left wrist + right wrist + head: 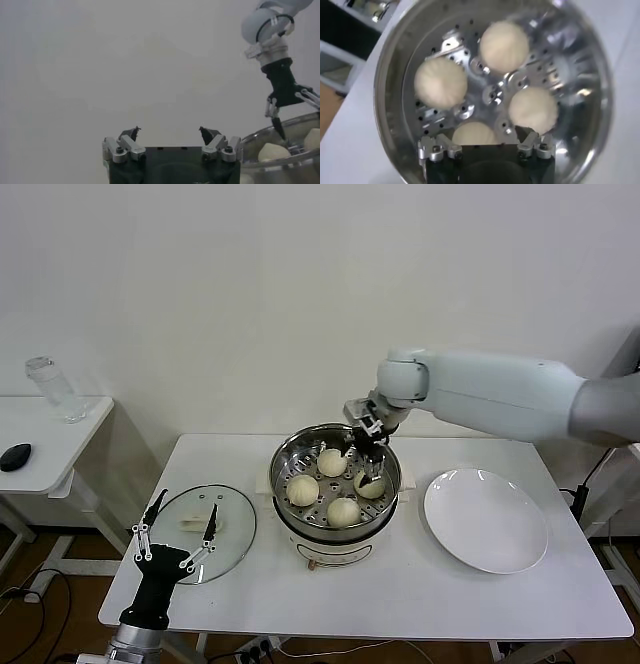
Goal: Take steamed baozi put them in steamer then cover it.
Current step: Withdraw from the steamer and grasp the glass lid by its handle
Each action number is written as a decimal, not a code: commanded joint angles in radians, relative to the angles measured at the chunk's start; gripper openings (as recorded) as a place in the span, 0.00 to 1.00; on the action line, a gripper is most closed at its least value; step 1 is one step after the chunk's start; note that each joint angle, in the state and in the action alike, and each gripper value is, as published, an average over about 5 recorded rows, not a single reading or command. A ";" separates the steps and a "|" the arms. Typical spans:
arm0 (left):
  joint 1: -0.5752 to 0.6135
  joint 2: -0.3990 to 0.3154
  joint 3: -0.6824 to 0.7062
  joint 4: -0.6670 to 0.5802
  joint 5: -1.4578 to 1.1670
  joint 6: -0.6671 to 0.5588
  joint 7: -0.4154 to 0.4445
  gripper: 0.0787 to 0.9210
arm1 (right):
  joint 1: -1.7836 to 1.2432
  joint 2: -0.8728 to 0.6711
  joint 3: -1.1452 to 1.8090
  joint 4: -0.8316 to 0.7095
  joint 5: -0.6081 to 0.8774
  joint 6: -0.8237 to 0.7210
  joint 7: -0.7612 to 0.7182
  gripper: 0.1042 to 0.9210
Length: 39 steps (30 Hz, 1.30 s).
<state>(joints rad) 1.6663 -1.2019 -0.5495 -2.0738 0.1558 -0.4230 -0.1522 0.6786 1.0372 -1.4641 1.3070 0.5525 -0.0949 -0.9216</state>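
The steamer (283, 467) stands mid-table on its white base, with several pale baozi on its perforated floor, one at the back (331, 462) and one at the right (369, 484). My right gripper (366, 464) hangs open inside the basket just above that right baozi, holding nothing. In the right wrist view the steamer's rim (387, 90) rings the baozi, and one baozi (474, 134) lies between my right gripper's (484, 135) spread fingers. The glass cover (232, 534) lies flat on the table at the left. My left gripper (178, 524) (169, 131) is open and empty over the cover's near edge.
A white plate (486, 519) lies right of the steamer. A side table (40, 454) at the far left carries a clear glass (52, 389) and a dark object (14, 456). The left wrist view shows the right gripper (280, 107) at the steamer's rim (292, 159).
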 commanded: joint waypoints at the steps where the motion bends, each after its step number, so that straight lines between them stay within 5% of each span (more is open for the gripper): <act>1: -0.001 -0.001 -0.001 -0.003 0.076 0.004 -0.027 0.88 | -0.081 -0.298 0.169 0.236 0.049 0.225 0.698 0.88; 5: -0.003 0.001 -0.003 -0.011 0.123 0.016 -0.059 0.88 | -0.275 -0.398 0.338 0.304 0.048 0.294 1.084 0.88; 12: -0.003 -0.006 -0.009 -0.023 0.232 0.095 -0.083 0.88 | -0.923 -0.428 1.001 0.292 -0.037 0.365 1.318 0.88; 25: -0.037 0.027 -0.059 0.062 0.506 0.205 -0.160 0.88 | -1.755 -0.086 1.947 0.269 -0.244 0.457 1.240 0.88; 39: -0.111 0.023 -0.055 0.378 0.852 0.131 -0.215 0.88 | -2.073 0.118 2.141 0.298 -0.262 0.567 1.160 0.88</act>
<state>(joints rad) 1.5964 -1.1812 -0.6066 -1.9058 0.7620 -0.2656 -0.3124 -1.0810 1.0197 0.4313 1.5878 0.3300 0.4024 0.2369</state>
